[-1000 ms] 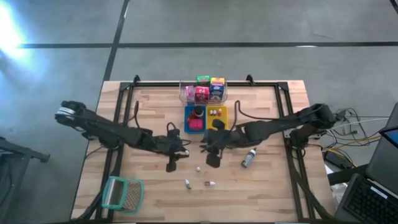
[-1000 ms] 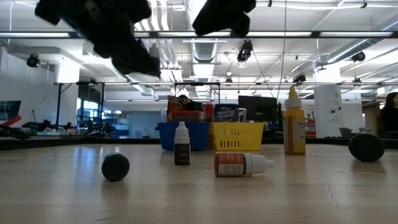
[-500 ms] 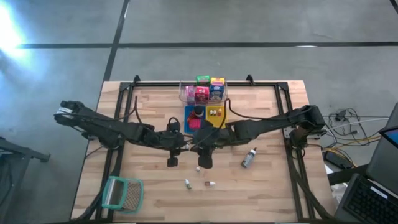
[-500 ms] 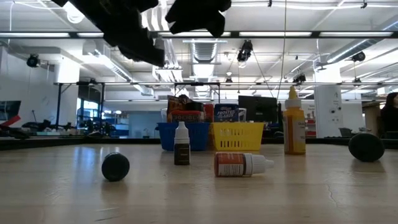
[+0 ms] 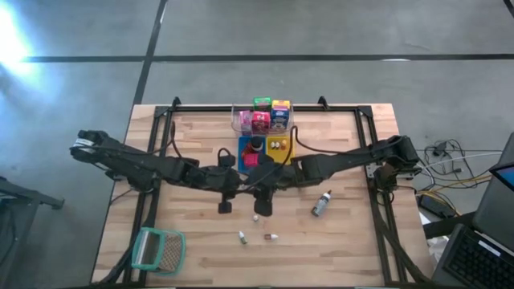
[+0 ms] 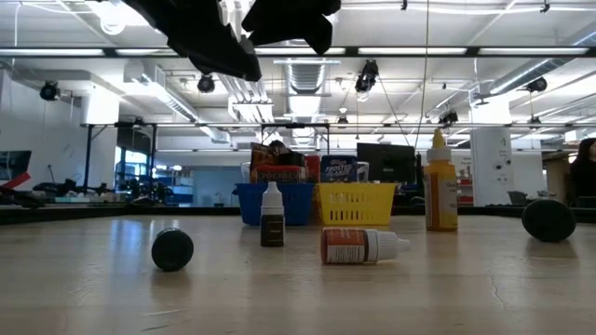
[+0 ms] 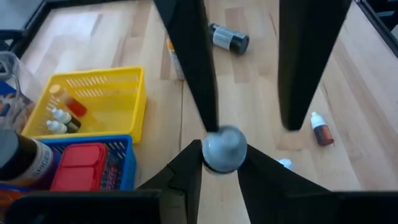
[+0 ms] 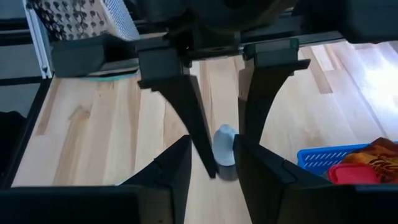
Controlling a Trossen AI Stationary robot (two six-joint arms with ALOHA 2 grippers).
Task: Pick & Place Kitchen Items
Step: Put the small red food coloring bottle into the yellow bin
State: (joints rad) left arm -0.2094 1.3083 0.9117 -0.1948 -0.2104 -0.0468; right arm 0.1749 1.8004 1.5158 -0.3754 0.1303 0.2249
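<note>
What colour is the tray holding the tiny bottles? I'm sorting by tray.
Yellow tray, clearest in the left wrist view.

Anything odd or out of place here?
Small grey bottle hangs above the table, gripped by the left gripper with the right gripper around it too, perhaps a handover. An orange-labelled bottle lies on its side.

Small grey bottle (image 7: 224, 149): I see it pinched between my left gripper (image 7: 221, 163) and right gripper (image 8: 214, 152), lifted off the bench.
Dark-capped bottle (image 5: 321, 203): lying on its side on bare wood, right of centre.
White-capped brown dropper (image 6: 272, 217): upright.
Red-labelled dropper (image 6: 363, 246): on its side, just beside the brown one.
Boxed groceries (image 5: 261, 117): pink, green, blue cartons standing at the far edge.
</note>
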